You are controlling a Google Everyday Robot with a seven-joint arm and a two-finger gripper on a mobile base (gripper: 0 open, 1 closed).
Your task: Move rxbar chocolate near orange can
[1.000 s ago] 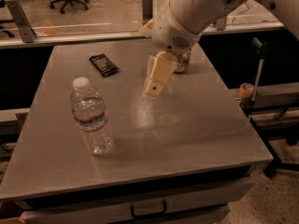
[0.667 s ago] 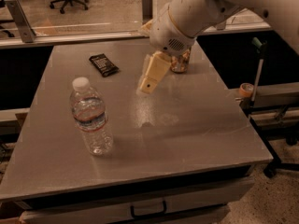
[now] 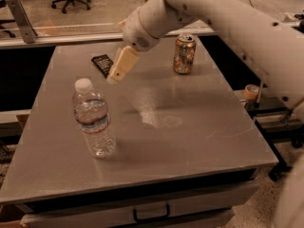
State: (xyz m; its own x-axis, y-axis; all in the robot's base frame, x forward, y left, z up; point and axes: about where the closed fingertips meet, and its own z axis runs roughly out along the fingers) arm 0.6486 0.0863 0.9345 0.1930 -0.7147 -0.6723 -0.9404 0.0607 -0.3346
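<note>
The rxbar chocolate [image 3: 101, 63], a flat black wrapper bar, lies on the grey table [image 3: 199, 127] at the far left-centre. The orange can [image 3: 184, 54] stands upright at the far centre-right, well apart from the bar. My gripper [image 3: 118, 70] hangs from the white arm, tilted down to the left, just right of the bar and slightly above it, and covers the bar's right end. It holds nothing that I can see.
A clear plastic water bottle [image 3: 93, 120] with a white cap stands upright at the left-centre, nearer the front than the bar. The table's right edge borders a shelf with a tape roll [image 3: 250, 91]. A drawer handle [image 3: 151, 214] sits below the front edge.
The gripper has moved left, away from the orange can and toward the black bar. The can now shows fully. The bar, can and bottle have not moved.
</note>
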